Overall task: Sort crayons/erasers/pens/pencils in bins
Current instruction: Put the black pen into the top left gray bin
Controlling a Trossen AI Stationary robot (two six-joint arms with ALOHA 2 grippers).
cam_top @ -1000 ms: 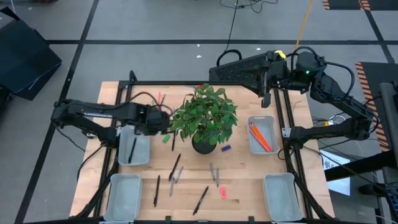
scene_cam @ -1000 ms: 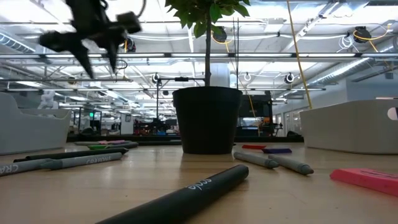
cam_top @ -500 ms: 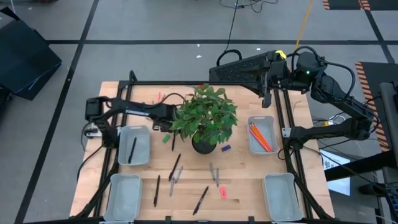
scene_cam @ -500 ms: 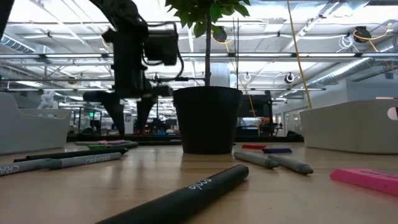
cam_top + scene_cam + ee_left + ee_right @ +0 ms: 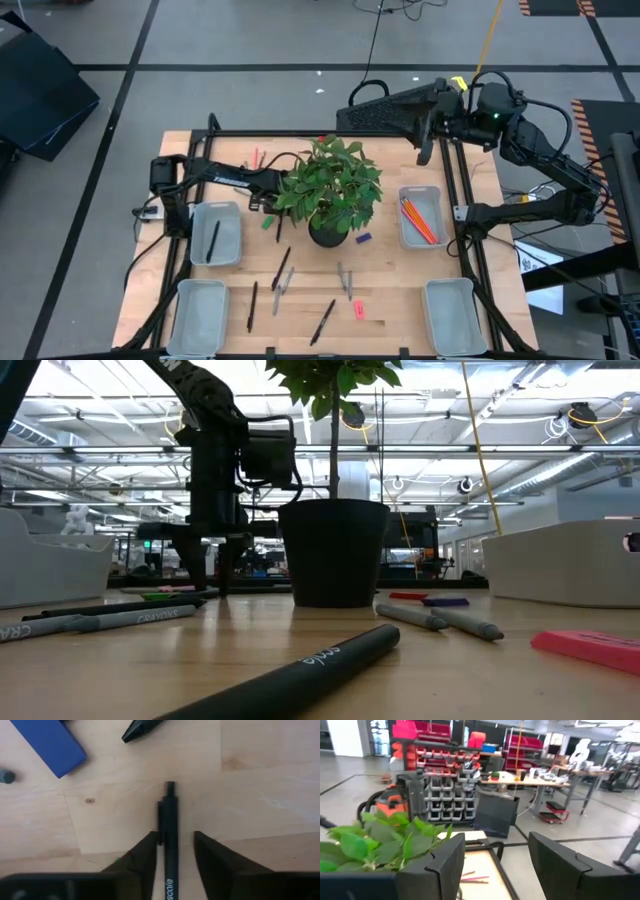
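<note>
- The wooden desk (image 5: pixel 390 290) stands on a grey floor, with a potted plant (image 5: pixel 331 190) near its middle and four pale bins at its sides.
- The left pincer (image 5: pixel 172 851) is down at the desk just beside the plant's leaves, fingers parted narrowly, one on each side of a black pen (image 5: pixel 170 837).
- That pen lies between the fingers; whether they touch it cannot be told. A blue eraser (image 5: pixel 49 742) lies near its tip.
- The far left bin (image 5: pixel 214 233) holds one black pen (image 5: pixel 212 240); the right bin (image 5: pixel 419 216) holds orange pencils (image 5: pixel 417 220).
- More pens and a pink eraser (image 5: pixel 358 310) lie loose in front of the plant.
- The right pincer (image 5: pixel 495 857) hangs raised at the desk's far edge, fingers half open and empty.
</note>
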